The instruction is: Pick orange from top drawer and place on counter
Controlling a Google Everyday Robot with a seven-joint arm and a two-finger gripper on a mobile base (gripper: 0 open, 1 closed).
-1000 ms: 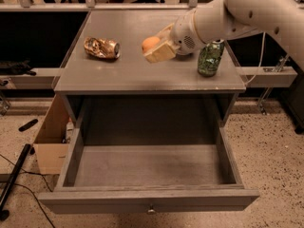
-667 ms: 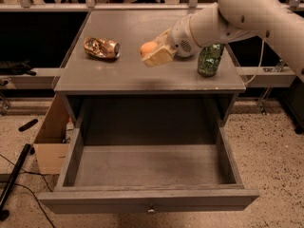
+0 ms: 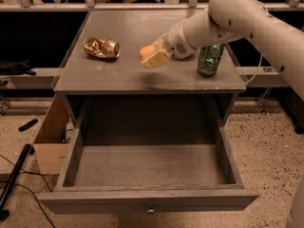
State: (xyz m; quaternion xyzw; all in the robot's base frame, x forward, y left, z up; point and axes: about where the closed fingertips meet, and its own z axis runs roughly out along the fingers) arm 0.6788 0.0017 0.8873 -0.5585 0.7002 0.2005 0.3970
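Observation:
The orange (image 3: 147, 52) is small and round and sits between the tan fingers of my gripper (image 3: 152, 57). The gripper is shut on it and holds it above the middle of the grey counter (image 3: 118, 77); its shadow falls on the counter's front part. My white arm reaches in from the upper right. The top drawer (image 3: 149, 167) is pulled fully open below the counter, with nothing in it. Its front panel carries a small metal knob (image 3: 150, 208).
A dented gold-brown can (image 3: 101, 47) lies on the counter's left part. A green patterned can (image 3: 209, 60) stands at the counter's right, under my arm. A cardboard box (image 3: 50, 141) stands on the floor left of the cabinet, with cables beside it.
My gripper has moved a little to the left and toward the counter's front with the orange still in it. The cans and the drawer have not moved.

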